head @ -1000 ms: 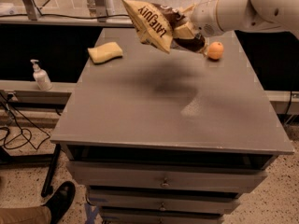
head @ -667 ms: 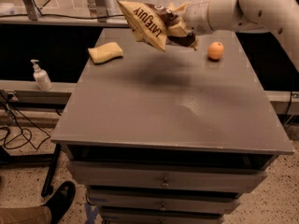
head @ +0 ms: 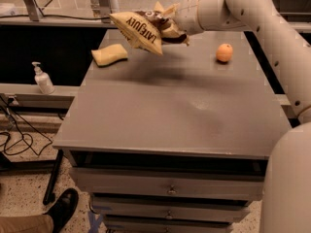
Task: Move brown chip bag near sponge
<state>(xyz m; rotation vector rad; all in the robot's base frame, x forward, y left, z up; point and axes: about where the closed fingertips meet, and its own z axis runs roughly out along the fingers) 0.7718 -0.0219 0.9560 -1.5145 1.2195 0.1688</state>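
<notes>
The brown chip bag [head: 144, 29], cream-yellow and dark brown with "LATE JULY" lettering, hangs in the air above the far part of the grey table [head: 170, 110]. My gripper [head: 170, 27] is shut on the bag's right end, reaching in from the right on the white arm. The sponge [head: 110, 55], pale yellow with wavy edges, lies on the table's far left corner, just below and left of the bag.
A round orange fruit [head: 224, 52] sits at the table's far right. A white pump bottle [head: 43, 78] stands on a low shelf to the left. A person's shoe [head: 62, 208] shows at the bottom left. Drawers lie under the table's front edge.
The gripper has carried the chip bag leftward, closer to the sponge. The sponge and the orange fruit have not moved.
</notes>
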